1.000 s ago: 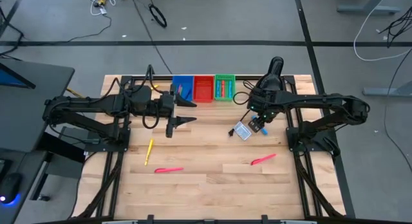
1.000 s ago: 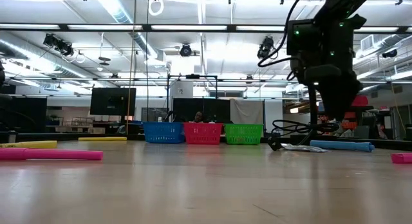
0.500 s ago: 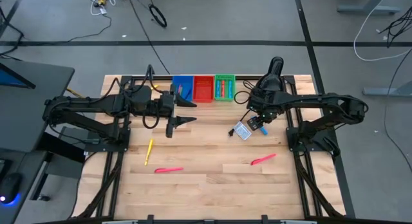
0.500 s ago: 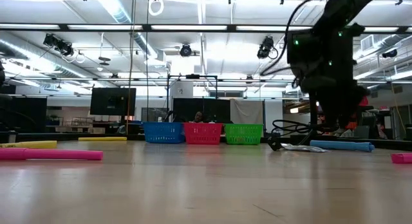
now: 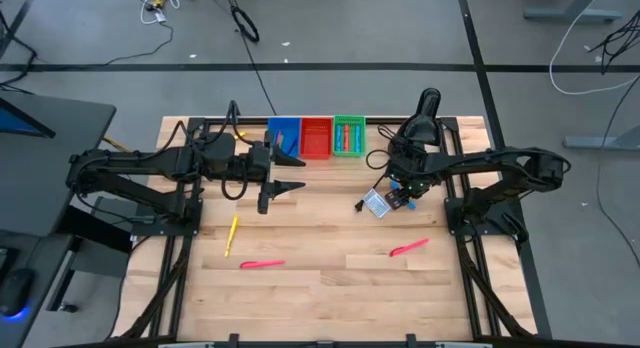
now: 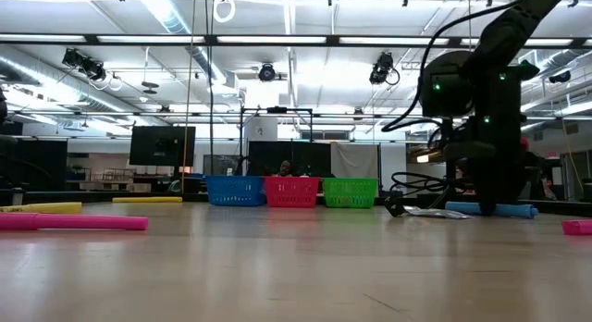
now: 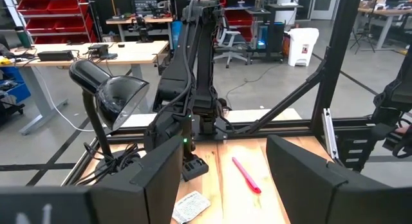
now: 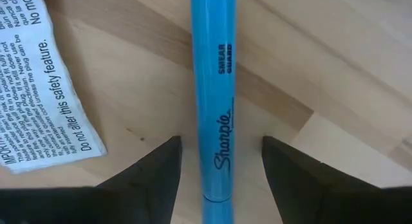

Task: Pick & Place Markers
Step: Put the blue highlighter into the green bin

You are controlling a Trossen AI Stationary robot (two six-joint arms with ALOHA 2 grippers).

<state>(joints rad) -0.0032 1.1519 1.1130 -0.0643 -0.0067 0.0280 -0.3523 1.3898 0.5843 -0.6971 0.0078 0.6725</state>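
Top-down and side views of the wooden worktop [image 5: 330,288] w/ both arms. Right pincer [image 5: 404,195] was lowered onto the worktop's right-centre, its fingers [image 8: 158,166] spread and straddling a blue marker [image 8: 214,102] that lay flat between them, not yet pinched; gaps showed on both sides of the barrel. A white printed tag [image 8: 38,89] lay just beside the marker; in the high view it appeared as a small white card [image 5: 375,203] next to the pincer. In the low view the blue marker [image 6: 518,210] showed behind the arm, resting on the worktop. Left pincer [image 5: 290,188] hovered over the left-centre, fingers spread, holding nothing. Other markers lay loose: a yellow marker [image 5: 232,233] on the left, a pink marker [image 5: 262,264] nearer the front edge, and a second pink marker [image 5: 408,248] front-right, all well apart. At the far edge stood three bins side by side: blue bin [image 5: 283,136], red bin [image 5: 316,136], green bin [image 5: 348,136]; the green one held several markers, colours hard to tell.
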